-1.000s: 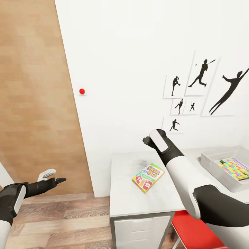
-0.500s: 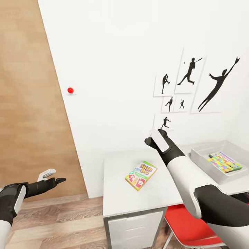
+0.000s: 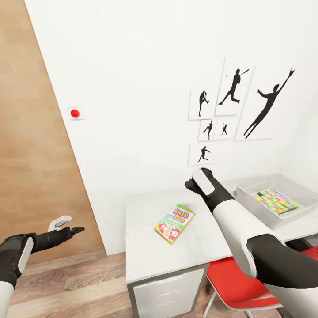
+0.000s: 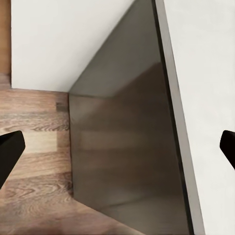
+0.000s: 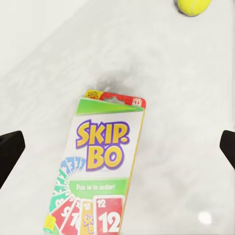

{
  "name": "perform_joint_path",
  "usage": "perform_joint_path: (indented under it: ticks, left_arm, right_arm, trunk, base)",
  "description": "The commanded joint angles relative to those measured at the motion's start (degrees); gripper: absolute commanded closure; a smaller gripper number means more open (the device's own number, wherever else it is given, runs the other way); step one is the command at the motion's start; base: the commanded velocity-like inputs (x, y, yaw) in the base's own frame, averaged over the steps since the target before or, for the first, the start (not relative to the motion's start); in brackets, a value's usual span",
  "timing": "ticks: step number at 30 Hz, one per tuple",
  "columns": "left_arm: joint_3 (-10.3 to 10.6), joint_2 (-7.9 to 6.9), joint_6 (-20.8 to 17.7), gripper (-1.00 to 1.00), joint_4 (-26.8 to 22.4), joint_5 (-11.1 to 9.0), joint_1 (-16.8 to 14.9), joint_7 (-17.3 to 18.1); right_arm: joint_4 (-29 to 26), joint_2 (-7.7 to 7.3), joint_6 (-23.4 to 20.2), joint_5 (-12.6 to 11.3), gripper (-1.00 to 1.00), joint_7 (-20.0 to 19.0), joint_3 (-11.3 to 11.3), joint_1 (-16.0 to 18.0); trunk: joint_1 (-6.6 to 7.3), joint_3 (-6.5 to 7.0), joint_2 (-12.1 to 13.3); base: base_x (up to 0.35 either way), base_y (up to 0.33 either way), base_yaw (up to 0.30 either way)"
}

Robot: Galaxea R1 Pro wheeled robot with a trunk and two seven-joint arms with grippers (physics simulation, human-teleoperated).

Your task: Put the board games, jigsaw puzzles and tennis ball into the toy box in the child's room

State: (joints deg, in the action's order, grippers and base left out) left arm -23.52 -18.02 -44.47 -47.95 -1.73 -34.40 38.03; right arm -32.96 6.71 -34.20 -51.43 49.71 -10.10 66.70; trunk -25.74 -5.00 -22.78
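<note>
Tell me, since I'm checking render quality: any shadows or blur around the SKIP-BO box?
Right wrist view: a soft grey shadow smudges the table beyond the SKIP-BO box, lettering crisp, tennis ball cropped. Head view: even, flat lighting, box print slightly soft.

Pale table (image 3: 150,256), SKIP-BO box (image 3: 174,223), tennis ball (image 5: 194,6), toy box (image 3: 256,207)

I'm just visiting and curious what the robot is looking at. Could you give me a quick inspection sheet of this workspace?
Surface: pale table, against the white wall.
Job's things: SKIP-BO box flat on the table; tennis ball beyond it; jigsaw puzzle inside the toy box.
Clutter: nothing seen.
Grippers: right gripper open above the SKIP-BO box; left gripper open, empty, off the table's end.
Cables: nothing seen.
Surroundings: red chair, silhouette pictures, wood floor.
</note>
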Motion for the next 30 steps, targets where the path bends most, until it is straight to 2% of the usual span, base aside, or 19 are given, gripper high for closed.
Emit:
perform_joint_path:
  ticks: [1,20,26,30]
  left_arm:
    - [-0.12,0.01,-0.45,-1.0,-0.03,-0.19,-0.05,0.11]
    - [-0.07,-0.01,-0.59,-1.0,-0.02,-0.43,-0.05,0.85]
    - [0.0,-0.1,-0.55,-1.0,0.65,-0.26,0.02,5.31]
    - [0.08,-0.09,-0.53,-1.0,1.12,-0.09,0.03,6.53]
  right_arm:
    - [-0.03,-0.03,-0.24,-0.34,-1.0,0.36,-0.26,0.08]
    - [0.0,0.37,-0.34,-0.33,-1.0,-0.11,-0.6,0.1]
    - [-0.03,0.88,-0.36,-0.28,-1.0,-0.17,-0.62,0.09]
    - [-0.07,1.17,-0.21,0.0,-1.0,-0.06,-0.62,0.09]
  trunk:
    - [-0.04,-0.22,-0.14]
    - [-0.04,-1.86,-0.14]
    - [-0.04,-2.37,-0.14]
    - [-0.04,-2.53,-0.14]
  base:
    - [0.016,0.017,-0.126]
    - [0.002,0.002,-0.123]
    - [0.0,0.0,-0.119]
    - [0.0,0.0,-0.057]
